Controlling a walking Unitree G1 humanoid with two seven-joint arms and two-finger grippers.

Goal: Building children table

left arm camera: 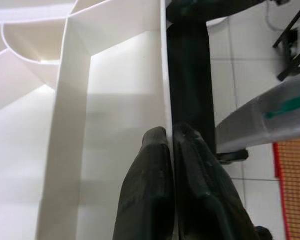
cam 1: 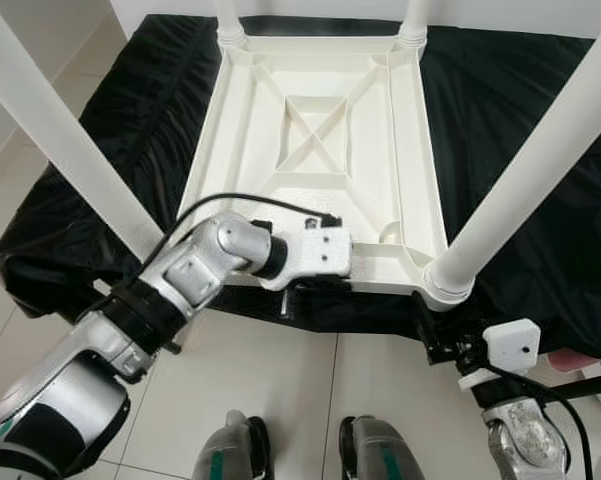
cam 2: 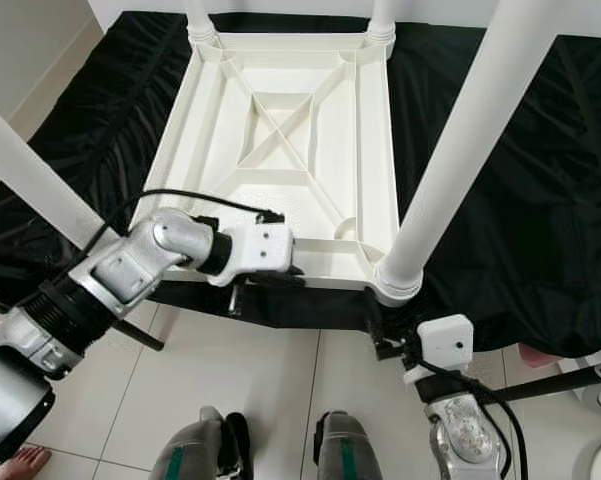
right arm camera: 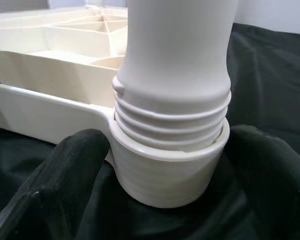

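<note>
Floored in pale square ceramic tiles (cam 1: 280, 380) with thin grey grout lines. Furnished with a low surface draped in wrinkled black fabric (cam 1: 520, 130). Bounded by a white wall (cam 2: 280, 8) beyond. Lit evenly and brightly. Possibly a woven orange mat (left arm camera: 292, 185), blurred, on the tiles.

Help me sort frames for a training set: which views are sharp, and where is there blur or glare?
Left eye view: sharp and evenly lit, table top pale against the black cloth. Left wrist view: the left gripper is soft, with bright glare up the rim. Right wrist view: leg socket crisp, near fingers blurred.
</note>
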